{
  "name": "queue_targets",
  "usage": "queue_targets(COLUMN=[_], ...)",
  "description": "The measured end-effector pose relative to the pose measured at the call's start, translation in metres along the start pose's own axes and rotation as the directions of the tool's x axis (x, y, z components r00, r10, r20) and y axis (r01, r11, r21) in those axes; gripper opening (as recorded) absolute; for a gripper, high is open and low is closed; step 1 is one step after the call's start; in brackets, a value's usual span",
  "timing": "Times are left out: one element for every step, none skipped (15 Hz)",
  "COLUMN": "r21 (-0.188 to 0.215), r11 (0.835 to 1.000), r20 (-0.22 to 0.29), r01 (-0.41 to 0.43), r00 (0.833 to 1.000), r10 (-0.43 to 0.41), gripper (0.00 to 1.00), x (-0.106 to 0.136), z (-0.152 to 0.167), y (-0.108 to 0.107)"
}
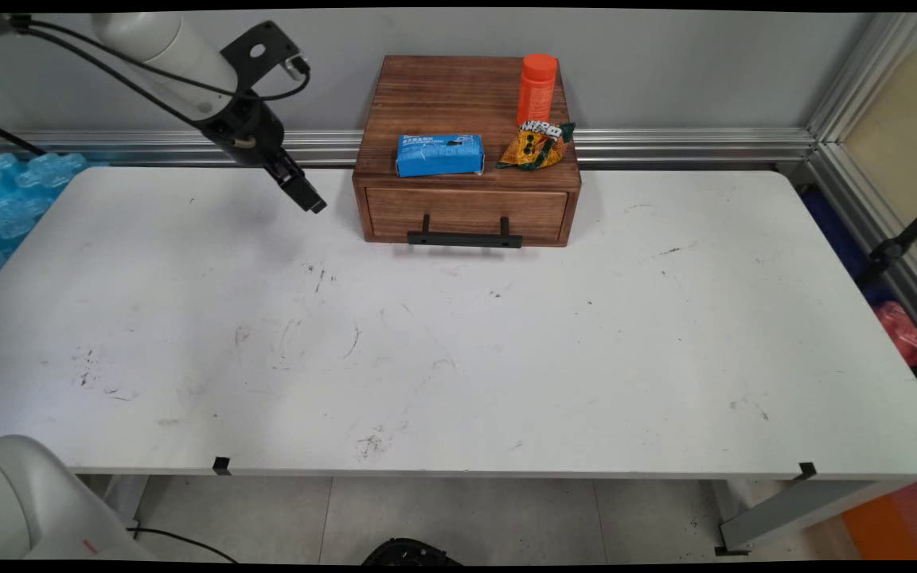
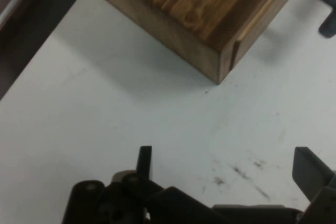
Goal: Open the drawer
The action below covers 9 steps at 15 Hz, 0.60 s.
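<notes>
Blue bubbled plastic [image 1: 5, 199] lies off the table's edge, well to the left of the gripper [image 1: 307, 199] and behind it. The gripper hangs above the white table [image 1: 458, 358] at its far side, tilted down and toward the right, holding nothing. In the hand view the gripper [image 2: 226, 169] is released: its two black fingers [image 2: 144, 161] stand wide apart with only bare, scuffed table top between them, and nothing touches either one.

Just to the right of the gripper, near but apart from it, stands a wooden drawer box [image 1: 466, 151] against the wall. Its left front corner is the part closest to the fingertips, and in the hand view that corner of the wooden drawer box [image 2: 210, 51] lies straight ahead of the open fingers. The drawer looks closed, and its black bar handle [image 1: 465, 237] runs along the front, farther right from the gripper than the corner.

On top of the box, farther right again, lie a blue packet [image 1: 438, 154], then a yellow snack bag [image 1: 536, 146] with an orange bottle [image 1: 536, 89] standing upright just behind it.
</notes>
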State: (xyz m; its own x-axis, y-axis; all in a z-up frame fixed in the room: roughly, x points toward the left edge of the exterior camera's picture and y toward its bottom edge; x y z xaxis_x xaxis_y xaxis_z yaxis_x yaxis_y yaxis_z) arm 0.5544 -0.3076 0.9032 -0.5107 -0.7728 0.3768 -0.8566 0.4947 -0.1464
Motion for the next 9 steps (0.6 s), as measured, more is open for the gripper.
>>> queue_targets(r21=[-0.002,-0.005,-0.009,-0.011,-0.015,-0.021,-0.026,-0.028,-0.032], r11=[1.0,1.0,1.0,1.0,1.0,1.0,1.0,1.0,0.999], r20=[-0.001,-0.003,-0.004,-0.004,-0.004,-0.003,-0.003,-0.004,-0.005], r01=[0.002,0.004,0.006,0.008,0.01,0.012,0.012,0.01,0.009], r00=[1.0,1.0,1.0,1.0,1.0,1.0,1.0,1.0,1.0], r10=[-0.002,-0.004,-0.007,-0.008,-0.01,-0.012,-0.012,-0.011,-0.009], gripper=[1.0,1.0,1.0,1.0,1.0,1.0,1.0,1.0,1.0], x=[0.003,0.006,0.009,0.012,0.015,0.017,0.019,0.02,0.022], z=[-0.001,-0.003,-0.005,-0.006,-0.008,-0.009,-0.011,-0.012,-0.013], y=[0.002,0.005,0.008,0.01,0.012,0.015,0.018,0.019,0.022])
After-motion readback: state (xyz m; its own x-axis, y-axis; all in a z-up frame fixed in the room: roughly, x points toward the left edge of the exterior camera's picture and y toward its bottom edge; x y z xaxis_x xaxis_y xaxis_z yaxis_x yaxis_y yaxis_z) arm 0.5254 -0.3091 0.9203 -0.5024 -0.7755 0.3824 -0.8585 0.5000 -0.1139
